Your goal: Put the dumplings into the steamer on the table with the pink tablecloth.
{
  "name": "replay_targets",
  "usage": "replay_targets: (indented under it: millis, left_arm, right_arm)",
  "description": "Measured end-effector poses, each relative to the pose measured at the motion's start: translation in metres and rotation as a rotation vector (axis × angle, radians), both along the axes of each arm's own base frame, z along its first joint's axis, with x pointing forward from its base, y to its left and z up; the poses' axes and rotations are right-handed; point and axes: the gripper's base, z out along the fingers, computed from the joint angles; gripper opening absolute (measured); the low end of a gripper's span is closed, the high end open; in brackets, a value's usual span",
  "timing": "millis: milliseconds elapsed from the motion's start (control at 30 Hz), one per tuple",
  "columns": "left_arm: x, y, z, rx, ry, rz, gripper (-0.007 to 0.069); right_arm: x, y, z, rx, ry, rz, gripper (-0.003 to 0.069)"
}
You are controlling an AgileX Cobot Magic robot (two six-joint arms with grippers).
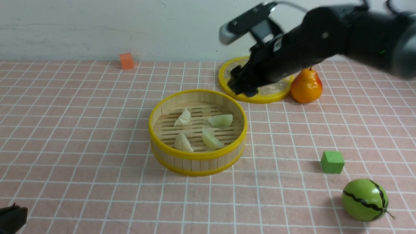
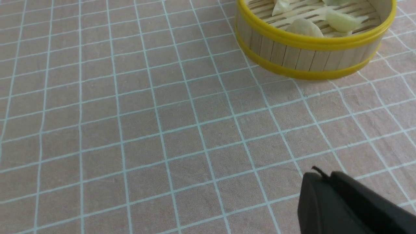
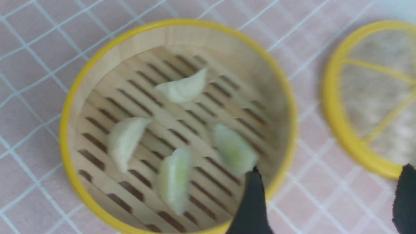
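The steamer [image 1: 198, 162] stands mid-table on the pink tablecloth [image 1: 81, 130]. Several dumplings lie on its slatted floor: one [image 1: 183, 117], one [image 1: 221, 120], one [image 1: 183, 142] and one [image 1: 211, 139]. They also show in the right wrist view [image 3: 182, 89], inside the steamer [image 3: 97, 68]. My right gripper [image 1: 242, 83] is open and empty, raised behind and to the right of the steamer, over the lid; it shows in its wrist view [image 3: 328, 201] too. My left gripper [image 2: 321, 182] is shut and empty, raised over the cloth near the front left corner [image 1: 11, 217]. The steamer's wall [image 2: 308, 58] shows beyond it.
A flat woven yellow-rimmed lid [image 1: 266, 94] lies behind the steamer to the right. An orange pear [image 1: 306, 86] stands beside it. A green cube [image 1: 332, 161] and a small watermelon [image 1: 364, 200] are at the front right. An orange cube [image 1: 126, 60] is at the back.
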Motion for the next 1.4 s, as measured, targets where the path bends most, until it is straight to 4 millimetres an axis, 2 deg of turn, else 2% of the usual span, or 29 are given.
replay_targets:
  millis: [67,133,167,200,267,300,333,367,500,567,600,633,667,700,767,800,833,867,900,967,1067,1300,1400]
  left_arm:
    - [0.0,0.0,0.0,0.0,0.0,0.0,0.0035]
    - [0.0,0.0,0.0,0.0,0.0,0.0,0.0036]
    - [0.0,0.0,0.0,0.0,0.0,0.0,0.0037]
    - [0.0,0.0,0.0,0.0,0.0,0.0,0.0038]
    - [0.0,0.0,0.0,0.0,0.0,0.0,0.0038]
    - [0.0,0.0,0.0,0.0,0.0,0.0,0.0038]
    - [0.0,0.0,0.0,0.0,0.0,0.0,0.0039]
    - [0.0,0.0,0.0,0.0,0.0,0.0,0.0039]
    - [0.0,0.0,0.0,0.0,0.0,0.0,0.0046]
    - [0.0,0.0,0.0,0.0,0.0,0.0,0.0048]
    - [0.0,0.0,0.0,0.0,0.0,0.0,0.0049]
    - [0.0,0.0,0.0,0.0,0.0,0.0,0.005]
    - [0.0,0.0,0.0,0.0,0.0,0.0,0.0052]
    - [0.0,0.0,0.0,0.0,0.0,0.0,0.0054]
    - [0.0,0.0,0.0,0.0,0.0,0.0,0.0056]
    - [0.0,0.0,0.0,0.0,0.0,0.0,0.0057]
    - [0.0,0.0,0.0,0.0,0.0,0.0,0.0057]
    - [0.0,0.0,0.0,0.0,0.0,0.0,0.0057]
    - [0.0,0.0,0.0,0.0,0.0,0.0,0.0058]
    - [0.0,0.0,0.0,0.0,0.0,0.0,0.0062]
    - [0.0,0.0,0.0,0.0,0.0,0.0,0.0067]
    - [0.0,0.0,0.0,0.0,0.0,0.0,0.0073]
    - [0.0,0.0,0.0,0.0,0.0,0.0,0.0074]
  right_arm:
    - [-0.041,-0.032,0.058,-0.021,-0.096,-0.066,0.0436]
    - [-0.077,-0.057,0.096,0.01,-0.152,-0.135,0.0346]
    - [-0.081,-0.061,0.098,0.011,-0.151,-0.151,0.0335]
    - [-0.109,-0.079,0.119,0.046,-0.193,-0.201,0.0253]
    - [-0.146,-0.104,0.133,0.096,-0.227,-0.277,0.0132]
    - [-0.15,-0.106,0.133,0.1,-0.23,-0.284,0.0132]
    - [-0.172,-0.12,0.127,0.129,-0.232,-0.324,0.0043]
    - [-0.191,-0.129,0.124,0.164,-0.261,-0.337,0.0001]
    - [-0.235,-0.145,0.076,0.26,-0.366,-0.32,-0.002]
    - [-0.248,-0.147,0.038,0.279,-0.474,-0.267,-0.002]
    - [-0.246,-0.146,0.033,0.275,-0.476,-0.261,-0.002]
    - [-0.257,-0.145,-0.005,0.267,-0.585,-0.179,-0.0018]
    - [-0.258,-0.145,-0.009,0.264,-0.596,-0.168,-0.0018]
    - [-0.264,-0.141,-0.042,0.255,-0.658,-0.086,-0.0015]
    - [-0.272,-0.137,-0.077,0.261,-0.682,-0.009,-0.0009]
    - [-0.274,-0.137,-0.086,0.265,-0.685,0.006,-0.0008]
    - [-0.278,-0.136,-0.104,0.27,-0.675,0.029,-0.0006]
    - [-0.278,-0.136,-0.103,0.271,-0.677,0.029,-0.0006]
    - [-0.282,-0.136,-0.117,0.286,-0.666,0.043,-0.0005]
    - [-0.285,-0.136,-0.131,0.329,-0.633,0.033,-0.0003]
    - [-0.285,-0.138,-0.143,0.365,-0.568,-0.006,-0.0003]
    - [-0.284,-0.15,-0.173,0.403,-0.247,-0.234,-0.0003]
    - [-0.289,-0.153,-0.185,0.413,-0.162,-0.293,-0.0003]
